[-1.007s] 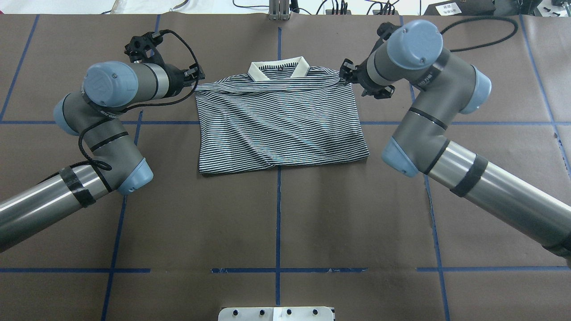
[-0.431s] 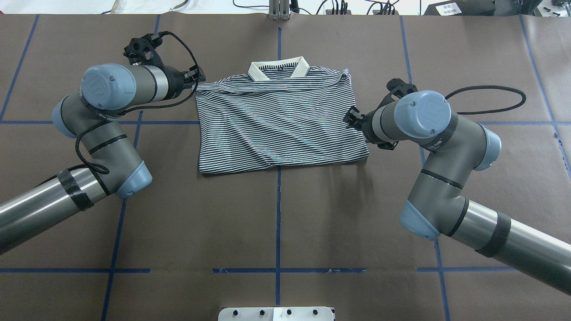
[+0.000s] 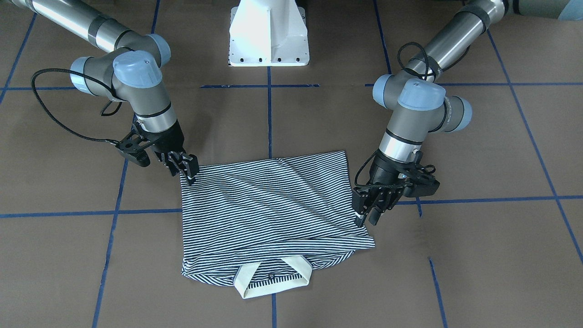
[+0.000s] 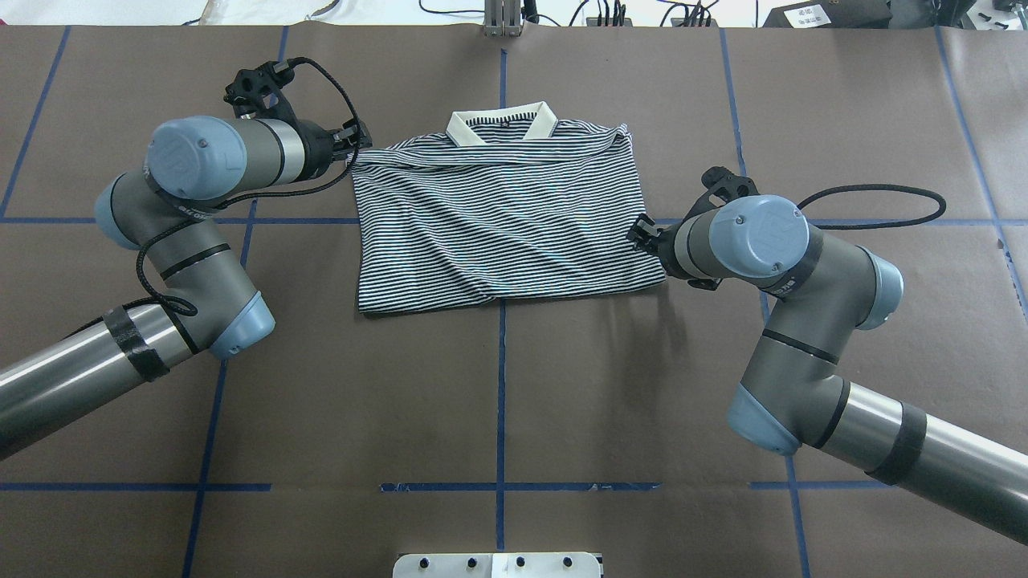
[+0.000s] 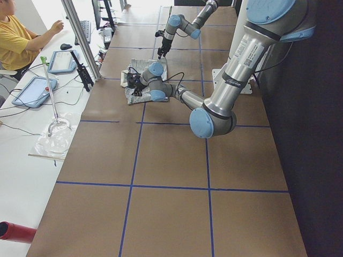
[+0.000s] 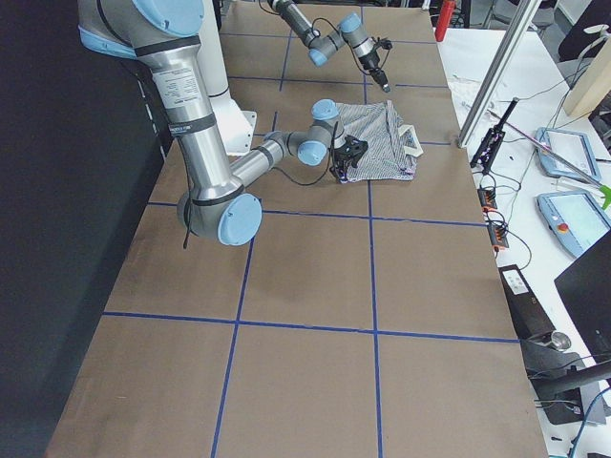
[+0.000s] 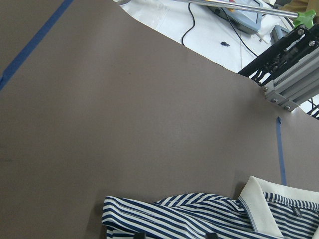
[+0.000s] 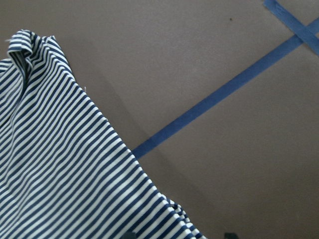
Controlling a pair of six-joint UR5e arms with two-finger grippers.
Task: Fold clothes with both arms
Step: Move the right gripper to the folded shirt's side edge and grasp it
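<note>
Where the grippers stand at the shirt

With its fingers parted and clamping nothing, my left gripper (image 3: pixel 367 217) sits at the collar-end corner of the striped polo shirt (image 3: pixel 268 209). My right gripper (image 3: pixel 186 171), likewise parted and empty, is at the opposite side edge. I find the shirt lying flat mid-table (image 3: pixel 273 127).

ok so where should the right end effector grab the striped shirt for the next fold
Probably pinch the striped shirt's near right corner, coming in low from the robot's right. The cloth lies flat, so only its free edge offers a lip, and the open right end effector sits beside that corner.
</note>
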